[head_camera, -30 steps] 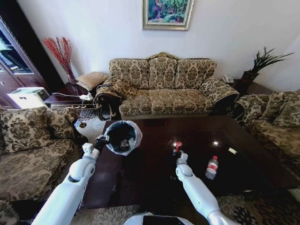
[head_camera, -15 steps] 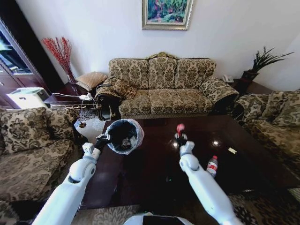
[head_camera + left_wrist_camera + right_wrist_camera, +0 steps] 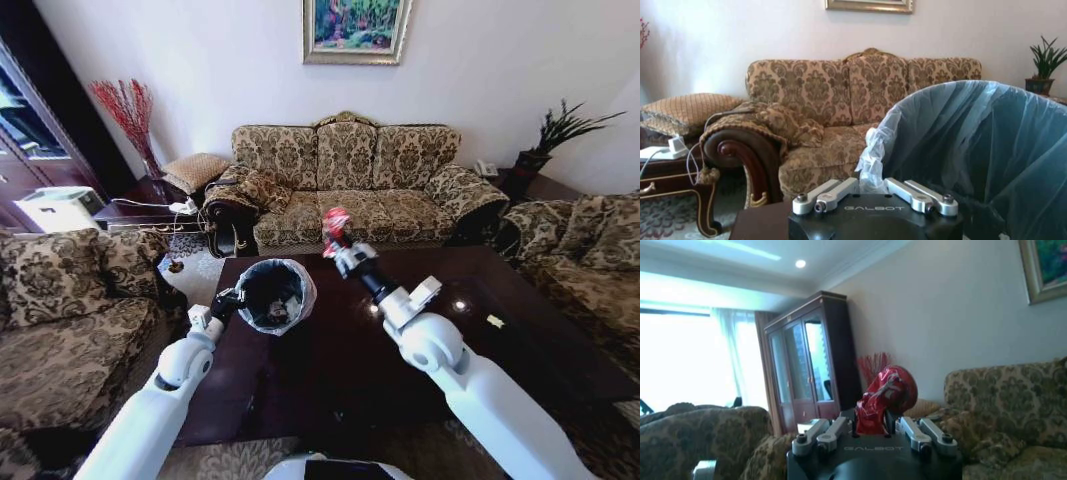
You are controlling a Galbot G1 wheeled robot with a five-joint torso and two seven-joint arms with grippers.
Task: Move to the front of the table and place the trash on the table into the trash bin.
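Right gripper (image 3: 338,243), jaws clamping crushed red plastic wrapper (image 3: 334,224); left gripper (image 3: 231,301) pinching dark bag-lined round bin (image 3: 277,295). We should centre before releasing.

- "GALBOT" stands in pale capital letters on the black housing of the left gripper (image 3: 870,192), just behind its fingers, in the left wrist view.
- "GALBOT" stands the same way on the black housing of the right gripper (image 3: 873,434), in the right wrist view.
- The crushed red wrapper (image 3: 883,400) carries white markings, too small and crumpled to read.
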